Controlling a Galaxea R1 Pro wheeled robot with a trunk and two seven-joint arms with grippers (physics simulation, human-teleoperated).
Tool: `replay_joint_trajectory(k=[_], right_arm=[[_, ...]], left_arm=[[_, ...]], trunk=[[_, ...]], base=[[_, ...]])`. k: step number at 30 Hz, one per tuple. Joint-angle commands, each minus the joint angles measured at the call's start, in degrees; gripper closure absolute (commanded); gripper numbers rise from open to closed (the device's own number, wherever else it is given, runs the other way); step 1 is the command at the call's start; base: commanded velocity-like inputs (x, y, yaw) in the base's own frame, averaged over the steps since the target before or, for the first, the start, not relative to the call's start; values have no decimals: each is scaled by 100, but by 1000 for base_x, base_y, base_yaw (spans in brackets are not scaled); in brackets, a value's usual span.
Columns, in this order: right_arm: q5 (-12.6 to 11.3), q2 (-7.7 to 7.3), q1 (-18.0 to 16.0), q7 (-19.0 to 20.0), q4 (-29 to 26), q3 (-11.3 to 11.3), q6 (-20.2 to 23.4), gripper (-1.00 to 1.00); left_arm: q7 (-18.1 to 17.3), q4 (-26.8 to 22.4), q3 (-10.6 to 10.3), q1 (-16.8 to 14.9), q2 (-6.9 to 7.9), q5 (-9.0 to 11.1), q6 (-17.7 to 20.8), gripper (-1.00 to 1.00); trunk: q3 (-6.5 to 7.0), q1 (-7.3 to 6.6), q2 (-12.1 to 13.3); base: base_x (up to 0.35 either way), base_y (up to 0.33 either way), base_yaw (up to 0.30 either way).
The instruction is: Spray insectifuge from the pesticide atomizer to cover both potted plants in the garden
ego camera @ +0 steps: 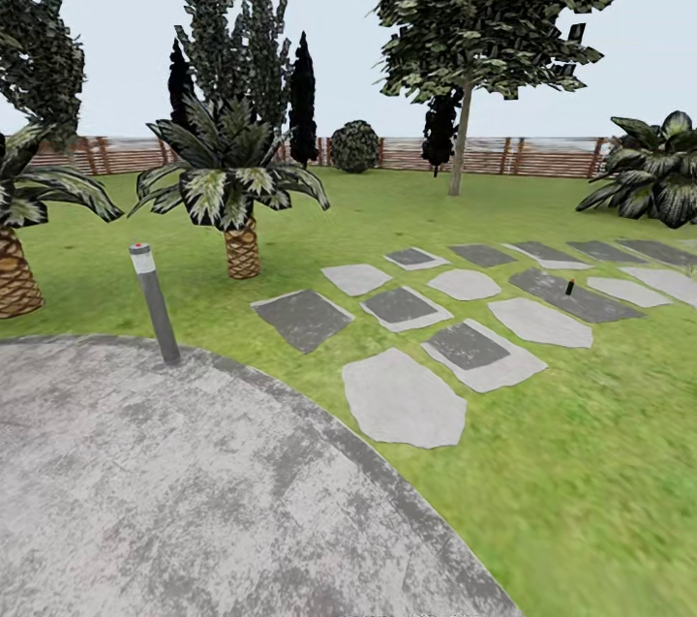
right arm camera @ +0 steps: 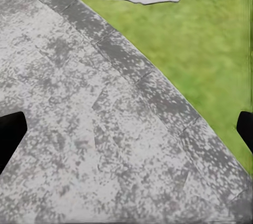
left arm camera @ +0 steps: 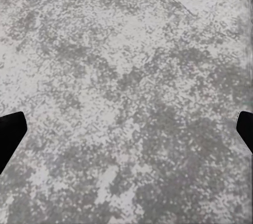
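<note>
We see the slim dark atomizer bottle [ego camera: 569,287] standing upright on a dark grey stepping stone [ego camera: 573,295]. Our left gripper [left arm camera: 126,129] and right gripper [right arm camera: 126,129] both hang spread apart over the round grey paved patio [ego camera: 145,481].

Beneath the left gripper [left arm camera: 126,129] lies bare patio paving [left arm camera: 126,76]; ahead of both grippers a bollard lamp [ego camera: 155,302] and palms [ego camera: 232,181] stand, seemingly well apart.
</note>
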Motion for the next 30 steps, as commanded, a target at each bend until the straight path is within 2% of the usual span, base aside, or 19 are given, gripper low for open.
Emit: replay_joint_trajectory(k=[1, 30], right_arm=[[-2, 1, -5, -2, 6, -3, -19, -100], [-2, 1, -5, -2, 6, -3, -19, -100]], left_arm=[[-4, 6, 12, -4, -1, 12, -18, -100], [5, 20, 15, -16, -10, -4, -18, -100]], trunk=[[-29, 22, -44], [-692, 659, -1207]], base=[[0, 0, -276], [0, 0, -276]])
